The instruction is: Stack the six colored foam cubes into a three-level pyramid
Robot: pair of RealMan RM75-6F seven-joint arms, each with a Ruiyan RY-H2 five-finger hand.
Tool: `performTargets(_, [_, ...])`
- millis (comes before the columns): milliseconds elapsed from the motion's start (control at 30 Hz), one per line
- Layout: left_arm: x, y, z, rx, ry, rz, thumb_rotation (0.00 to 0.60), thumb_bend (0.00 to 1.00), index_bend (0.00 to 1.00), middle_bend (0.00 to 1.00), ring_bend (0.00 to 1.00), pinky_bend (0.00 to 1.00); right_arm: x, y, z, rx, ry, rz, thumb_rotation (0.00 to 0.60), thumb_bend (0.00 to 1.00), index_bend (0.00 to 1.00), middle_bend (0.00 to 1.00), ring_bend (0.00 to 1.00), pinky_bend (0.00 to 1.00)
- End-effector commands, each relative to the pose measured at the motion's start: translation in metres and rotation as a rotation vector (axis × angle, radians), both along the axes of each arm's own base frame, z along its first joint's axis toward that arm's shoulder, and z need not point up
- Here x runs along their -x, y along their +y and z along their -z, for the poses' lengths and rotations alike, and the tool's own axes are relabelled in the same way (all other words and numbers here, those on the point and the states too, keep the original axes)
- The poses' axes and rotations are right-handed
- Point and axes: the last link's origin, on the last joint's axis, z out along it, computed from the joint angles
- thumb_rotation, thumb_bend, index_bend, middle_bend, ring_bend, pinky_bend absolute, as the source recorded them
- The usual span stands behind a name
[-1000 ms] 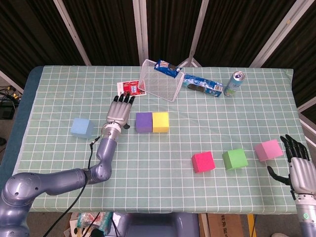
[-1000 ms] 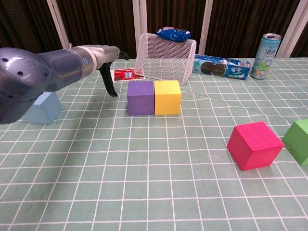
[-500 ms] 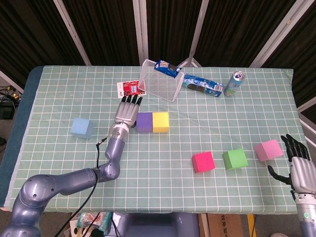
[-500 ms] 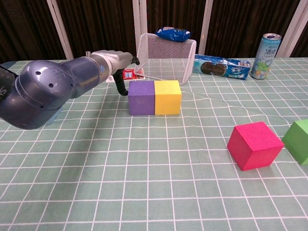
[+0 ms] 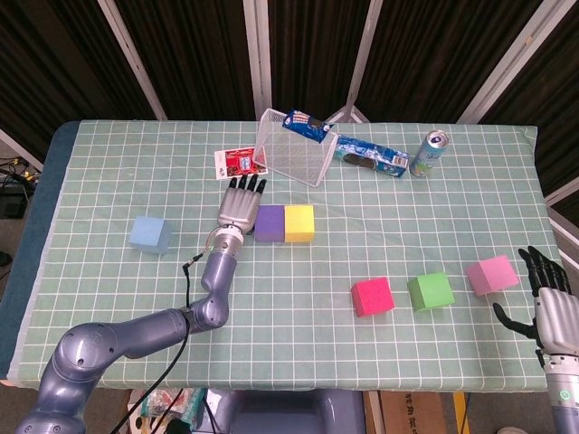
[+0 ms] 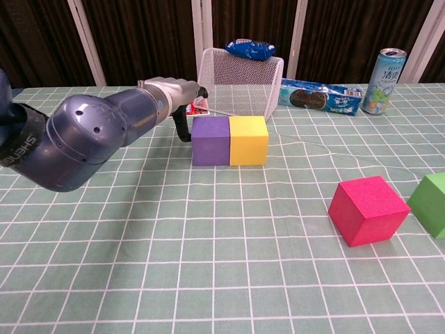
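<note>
The purple cube and yellow cube sit side by side mid-table, touching. My left hand lies flat with fingers straight, its side against the purple cube's left face, holding nothing. In the chest view the back and thumb of that hand show beside the purple cube and yellow cube. A light blue cube stands alone at the left. The red cube, green cube and pink cube form a row at the right. My right hand hovers open by the pink cube.
A tipped wire basket with a blue snack bag on it stands at the back. A cookie pack, a drink can and a red card lie near it. My left forearm fills the chest view's left side.
My left hand slid right until it met the purple cube, and the purple and yellow pair shifted slightly right. The right hand barely moved.
</note>
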Motion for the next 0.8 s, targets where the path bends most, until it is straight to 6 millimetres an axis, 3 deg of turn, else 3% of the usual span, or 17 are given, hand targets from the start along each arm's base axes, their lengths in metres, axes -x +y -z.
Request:
performTargets(33, [0.000, -0.001, 0.001, 0.001, -0.001, 0.000, 0.600, 0.36, 0.00, 0.00, 0.00, 0.09, 0.000, 0.000, 0.000, -0.001, 0.000, 0.002, 0.600, 0.31, 0.00, 0.00, 0.00, 0.00])
performTargets(267, [0.009, -0.003, -0.011, -0.020, -0.016, -0.002, 0.600, 0.23, 0.00, 0.00, 0.00, 0.09, 0.000, 0.001, 0.000, -0.008, 0.005, 0.003, 0.600, 0.31, 0.00, 0.00, 0.00, 0.00])
performTargets(467, [0.021, -0.014, -0.042, -0.051, -0.100, -0.006, 0.600, 0.19, 0.00, 0.00, 0.00, 0.08, 0.001, 0.001, 0.001, -0.013, 0.011, 0.005, 0.600, 0.31, 0.00, 0.00, 0.00, 0.00])
performTargets(600, [0.029, -0.031, -0.072, -0.081, -0.154, 0.021, 0.600, 0.15, 0.00, 0.00, 0.00, 0.08, 0.001, 0.001, 0.001, -0.017, 0.024, 0.007, 0.600, 0.31, 0.00, 0.00, 0.00, 0.00])
performTargets(800, [0.049, -0.071, -0.115, -0.113, -0.219, 0.051, 0.600, 0.08, 0.00, 0.00, 0.00, 0.08, -0.002, 0.000, 0.000, -0.013, 0.048, 0.001, 0.600, 0.31, 0.00, 0.00, 0.00, 0.00])
